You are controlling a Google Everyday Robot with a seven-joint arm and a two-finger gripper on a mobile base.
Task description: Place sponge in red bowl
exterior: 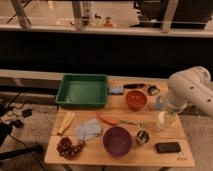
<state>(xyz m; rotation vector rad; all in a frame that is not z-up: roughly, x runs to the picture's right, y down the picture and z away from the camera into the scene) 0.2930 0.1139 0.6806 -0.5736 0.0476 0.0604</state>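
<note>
A small blue sponge [116,90] lies on the wooden table at the back, just right of the green tray. The red bowl [135,99] stands a little to the right and in front of the sponge, and looks empty. My white arm [191,89] comes in from the right. My gripper [165,121] points down over the right side of the table, to the right of and nearer than the red bowl and well apart from the sponge.
A green tray [82,90] stands at the back left. A purple bowl [117,140], a blue cloth [88,130], a carrot [108,119], a banana [66,122], grapes [68,147], a small cup [142,136] and a black phone [168,147] lie in front. Dark objects [144,88] lie behind the red bowl.
</note>
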